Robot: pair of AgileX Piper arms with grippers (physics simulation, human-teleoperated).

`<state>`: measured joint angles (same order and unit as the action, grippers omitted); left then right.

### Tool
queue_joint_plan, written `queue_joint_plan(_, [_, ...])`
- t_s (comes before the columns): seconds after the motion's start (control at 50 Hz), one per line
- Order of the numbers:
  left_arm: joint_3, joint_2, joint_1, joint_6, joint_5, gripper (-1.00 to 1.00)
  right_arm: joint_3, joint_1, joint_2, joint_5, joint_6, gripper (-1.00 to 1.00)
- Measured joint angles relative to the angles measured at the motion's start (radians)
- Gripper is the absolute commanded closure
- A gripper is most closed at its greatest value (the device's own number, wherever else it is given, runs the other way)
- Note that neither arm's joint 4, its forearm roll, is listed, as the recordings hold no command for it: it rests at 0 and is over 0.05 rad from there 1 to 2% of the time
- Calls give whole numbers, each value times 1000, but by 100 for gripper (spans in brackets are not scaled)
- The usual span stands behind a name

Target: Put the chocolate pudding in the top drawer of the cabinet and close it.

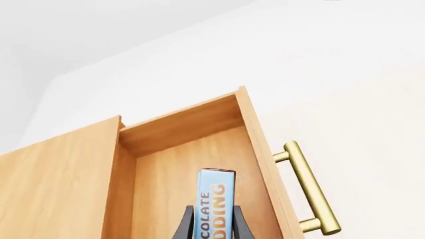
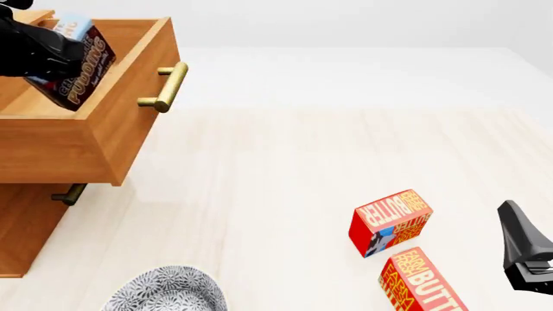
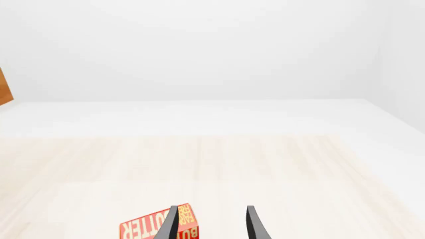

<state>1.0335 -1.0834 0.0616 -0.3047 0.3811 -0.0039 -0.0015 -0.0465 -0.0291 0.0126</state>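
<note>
My left gripper (image 2: 59, 61) is shut on the chocolate pudding (image 2: 85, 63), a blue and brown box, and holds it tilted over the open top drawer (image 2: 129, 110) of the cabinet (image 2: 26, 233). In the left wrist view the pudding (image 1: 216, 199) stands between the black fingers (image 1: 184, 225), above the drawer's wooden inside (image 1: 179, 164) and beside the brass handle (image 1: 307, 191). My right gripper (image 2: 521, 249) is at the front right; in the right wrist view it (image 3: 211, 225) is open and empty.
Two red butter boxes (image 2: 390, 222) (image 2: 423, 282) lie at the front right, one showing in the right wrist view (image 3: 149, 228). A patterned grey bowl (image 2: 168, 290) sits at the front edge. The lower drawer's handle (image 2: 67, 193) is under the open drawer.
</note>
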Motion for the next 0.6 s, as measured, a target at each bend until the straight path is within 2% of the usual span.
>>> queue_joint_plan(0.02, [1, -1, -3, 1, -1, 100, 0, 0, 0, 0, 0, -100])
queue_joint_plan(0.04, [2, -2, -6, 1, -1, -100, 0, 0, 0, 0, 0, -100])
queue_joint_plan(0.36, [36, -3, -38, -8, 19, -100, 0, 0, 0, 0, 0, -100])
queue_joint_plan(0.6, [109, 70, -6, 14, 119, -100, 0, 0, 0, 0, 0, -100])
